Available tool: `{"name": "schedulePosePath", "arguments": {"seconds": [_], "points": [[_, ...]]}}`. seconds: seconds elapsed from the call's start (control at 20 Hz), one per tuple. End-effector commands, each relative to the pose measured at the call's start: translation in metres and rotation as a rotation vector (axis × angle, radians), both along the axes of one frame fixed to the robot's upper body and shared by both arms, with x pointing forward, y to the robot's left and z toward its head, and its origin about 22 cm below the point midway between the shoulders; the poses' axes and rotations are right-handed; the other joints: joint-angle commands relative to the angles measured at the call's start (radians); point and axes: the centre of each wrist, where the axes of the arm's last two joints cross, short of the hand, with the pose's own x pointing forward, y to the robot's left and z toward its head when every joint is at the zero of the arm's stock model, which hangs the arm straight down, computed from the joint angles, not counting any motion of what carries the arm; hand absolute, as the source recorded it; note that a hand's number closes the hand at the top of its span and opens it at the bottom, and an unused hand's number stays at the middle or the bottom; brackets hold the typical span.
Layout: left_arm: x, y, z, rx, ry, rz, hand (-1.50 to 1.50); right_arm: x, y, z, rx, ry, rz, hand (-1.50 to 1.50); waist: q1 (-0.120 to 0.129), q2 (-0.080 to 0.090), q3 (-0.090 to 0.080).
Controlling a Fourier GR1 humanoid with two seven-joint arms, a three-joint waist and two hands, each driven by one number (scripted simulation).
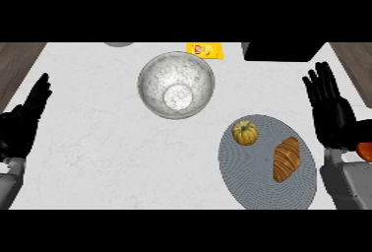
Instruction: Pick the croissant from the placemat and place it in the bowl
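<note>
A brown croissant [286, 159] lies on the right half of a round grey placemat [254, 182] at the lower right of the counter. A grey marbled bowl [176, 84] stands up the counter, left of the placemat, with nothing inside. My right hand [330, 110] is open, fingers straight and pointing away, just right of the placemat and clear of the croissant. My left hand [25, 120] rests open at the left edge, far from both.
A small yellow pumpkin-like fruit [245, 132] sits on the placemat's upper left. A yellow packet [204, 50] and a black object [282, 51] lie at the far edge. A red-orange object [364, 150] shows at the right border beside my right wrist.
</note>
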Motion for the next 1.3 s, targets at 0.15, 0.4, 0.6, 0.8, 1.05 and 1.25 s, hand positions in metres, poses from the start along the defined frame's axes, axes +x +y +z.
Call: {"name": "schedulePosePath", "arguments": {"seconds": [0.15, 0.4, 0.6, 0.8, 1.05, 1.25], "points": [[-0.003, -0.010, -0.007, -0.110, -0.054, 0.042, 0.00, -0.024, -0.045, 0.043, -0.351, -0.182, -0.154, 1.50, -0.030, 0.015, 0.025], [-0.009, -0.002, -0.006, -0.187, -0.049, 0.087, 0.00, -0.083, -0.134, -0.019, -0.741, 0.387, -0.543, -1.50, -0.098, 0.019, 0.009], [-0.012, 0.000, -0.009, -0.208, -0.035, 0.093, 0.00, -0.124, -0.076, -0.051, -0.718, 0.300, -0.661, -1.50, -0.094, 0.005, 0.019], [-0.016, -0.017, -0.006, -0.209, -0.054, 0.056, 0.00, -0.162, -0.035, -0.054, -0.782, 0.328, -0.674, -1.50, -0.047, 0.013, 0.020], [-0.010, -0.022, -0.005, -0.209, -0.047, 0.027, 0.00, -0.176, -0.013, -0.004, -0.747, 0.392, -0.770, -1.50, -0.022, 0.022, 0.022], [-0.018, -0.019, -0.014, -0.228, -0.045, 0.004, 0.00, -0.180, -0.004, 0.038, -0.820, 0.416, -0.788, -1.50, -0.009, 0.023, 0.024]]}}
